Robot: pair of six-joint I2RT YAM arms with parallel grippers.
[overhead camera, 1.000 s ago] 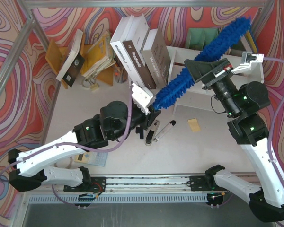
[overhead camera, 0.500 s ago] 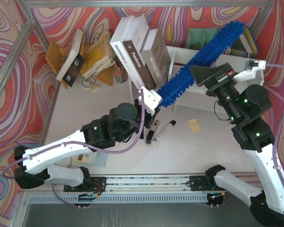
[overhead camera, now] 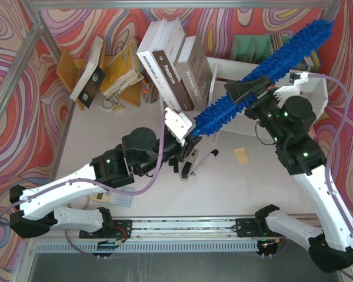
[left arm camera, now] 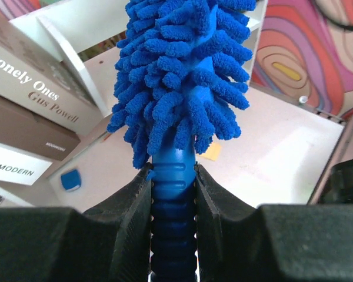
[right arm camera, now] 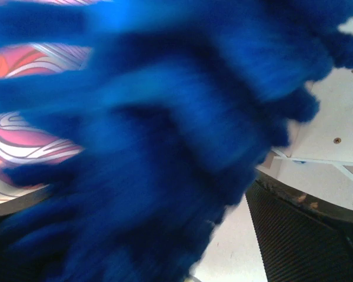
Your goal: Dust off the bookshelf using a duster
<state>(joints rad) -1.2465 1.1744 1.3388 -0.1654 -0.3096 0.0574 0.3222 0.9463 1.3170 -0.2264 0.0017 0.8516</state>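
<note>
L gripper (left arm camera: 172,194): clamped on duster (left arm camera: 182,88) handle, head extends fwd. R gripper (overhead camera: 245,93): jaws wide, fluff btwn them; grip cannot tell.

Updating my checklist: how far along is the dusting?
Done: the duster is clamped by its handle in the left pincer. In hand: its fluff slants over the bookshelf, the open right pincer around it. Left: the wiping itself; no contact with the shelf shows.
</note>
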